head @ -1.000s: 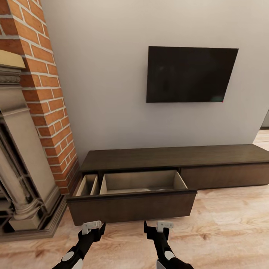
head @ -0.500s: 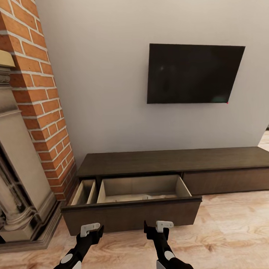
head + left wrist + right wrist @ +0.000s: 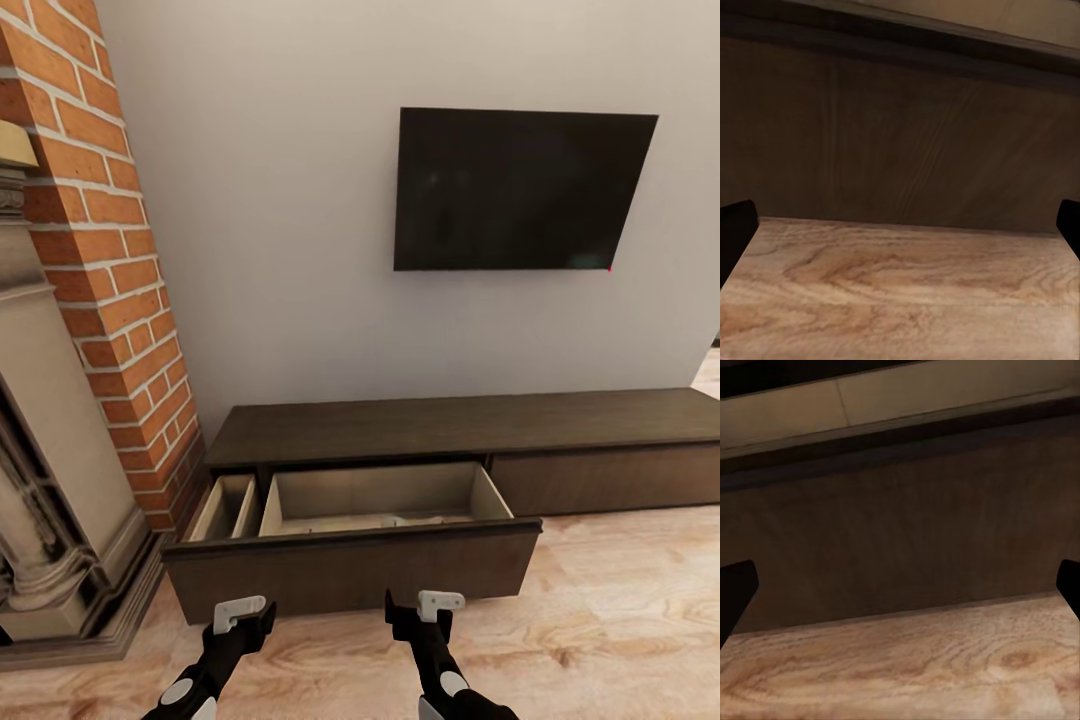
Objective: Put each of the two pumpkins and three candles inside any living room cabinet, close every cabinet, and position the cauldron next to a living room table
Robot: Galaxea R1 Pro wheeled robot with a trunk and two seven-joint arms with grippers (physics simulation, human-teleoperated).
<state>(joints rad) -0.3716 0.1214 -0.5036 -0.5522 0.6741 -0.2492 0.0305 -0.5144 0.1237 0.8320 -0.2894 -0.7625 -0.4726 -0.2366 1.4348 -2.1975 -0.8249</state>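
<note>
The cabinet [image 3: 470, 425] is a long, low dark-brown unit against the white wall, under a TV. Its left drawer stands pulled out, with the drawer front [image 3: 350, 565] facing me. Inside are two pale compartments; low pale shapes lie on the wider one's floor, too hidden to name. My left gripper [image 3: 250, 612] and right gripper [image 3: 420, 608] hover just before that front, over the floor. Both are open and hold nothing. Each wrist view faces the drawer front [image 3: 900, 127] [image 3: 900, 532] close up. The pumpkins, candles and cauldron are out of view.
A brick chimney [image 3: 110, 270] and a carved stone fireplace surround [image 3: 50, 480] stand close at the left. A black TV [image 3: 520, 190] hangs on the wall. Light wood floor [image 3: 620, 620] stretches to the right of the drawer.
The head view has moved a little nearer, so the cabinet and drawer look larger. Both grippers keep their place in the picture, and the drawer stays pulled out.
</note>
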